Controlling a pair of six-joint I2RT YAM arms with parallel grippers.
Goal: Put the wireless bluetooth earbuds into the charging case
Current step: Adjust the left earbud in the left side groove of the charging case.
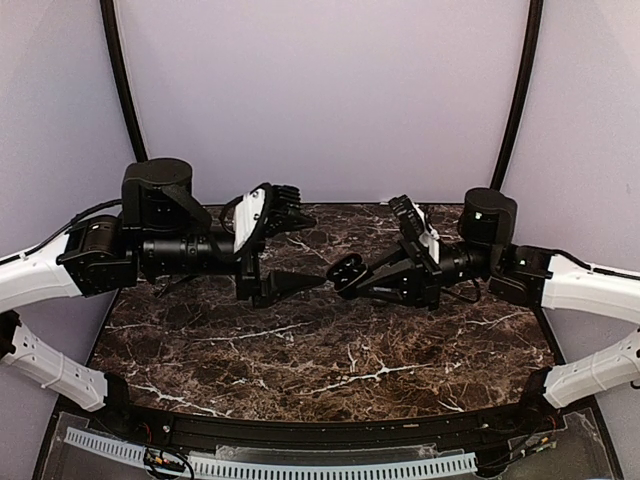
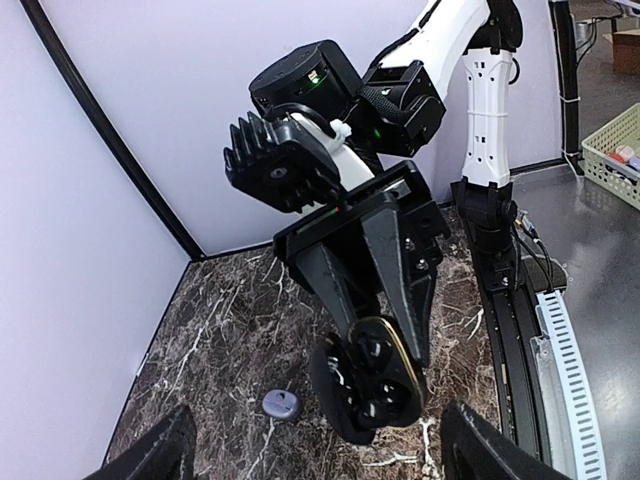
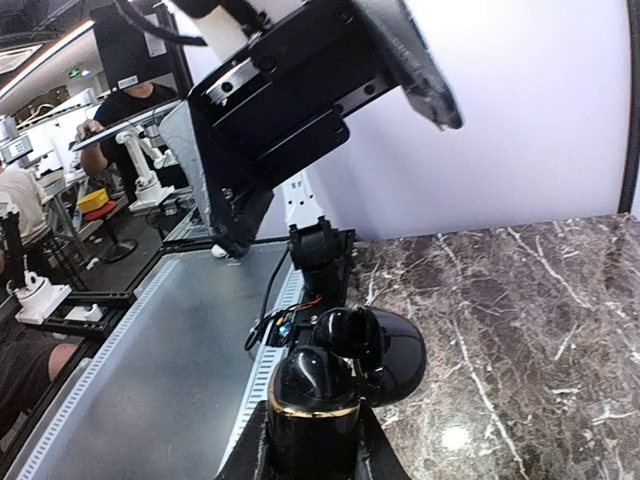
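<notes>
One pale purple closed earbud [image 2: 281,403] case lies loose on table [image 2: 230,320], apart from charging case [image 2: 375,385]. Your right gripper [image 3: 315,445] clamps case aloft, lid open. Your left gripper [image 2: 320,455] gapes wide, empty. Step in hand, likely: closing held case's lid. Next: bring left to raised case, push lid shut.

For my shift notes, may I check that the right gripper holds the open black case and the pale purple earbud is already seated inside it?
Not quite. The right gripper does hold the open black case, but the pale purple thing is a separate closed case, not an earbud inside it. It lies on the table, apart from the case, as the left wrist view shows.
</notes>
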